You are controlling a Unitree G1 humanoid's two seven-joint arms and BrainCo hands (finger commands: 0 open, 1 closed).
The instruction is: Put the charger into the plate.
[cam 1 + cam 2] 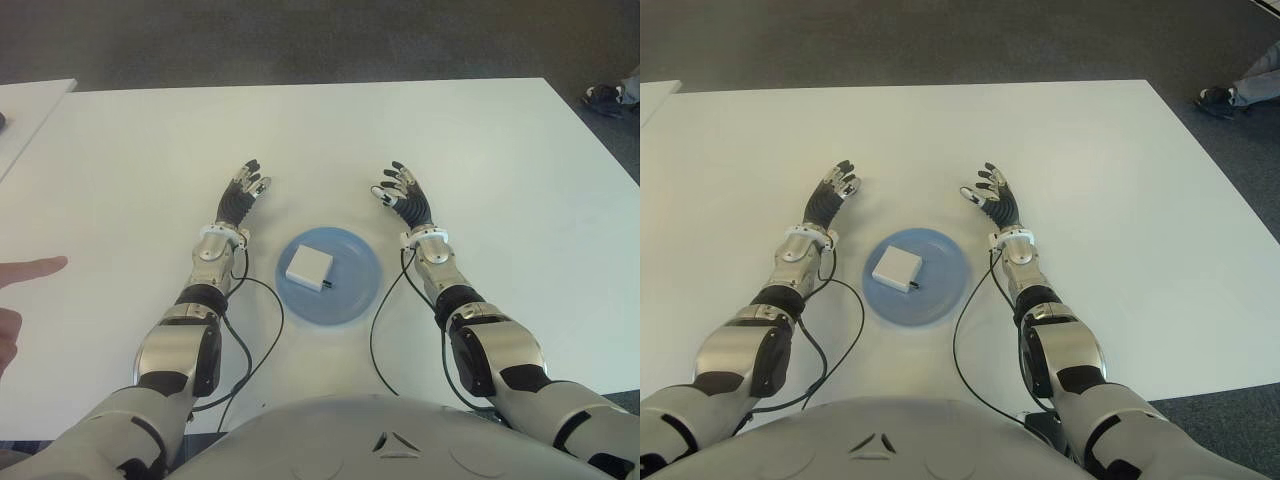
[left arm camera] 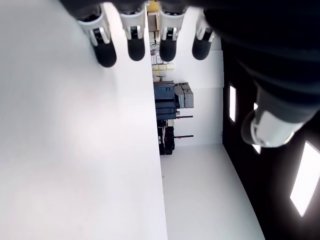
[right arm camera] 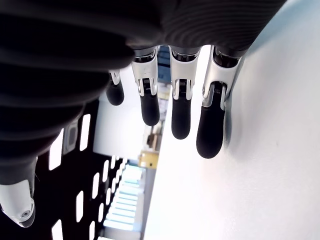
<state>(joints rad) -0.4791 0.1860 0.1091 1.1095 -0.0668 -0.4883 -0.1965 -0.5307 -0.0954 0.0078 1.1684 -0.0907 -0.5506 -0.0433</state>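
Note:
A white square charger lies inside the blue plate, which sits on the white table close in front of me. My left hand shows just left of and beyond the plate, fingers stretched out and holding nothing. On the other side of the plate is my right hand, also spread, its fingers extended with nothing in them. Neither hand touches the charger or the plate.
The white table stretches far beyond both hands. Black cables trail from my forearms over the near edge. A person's hand points in from the left edge; a shoe is on the floor at far right.

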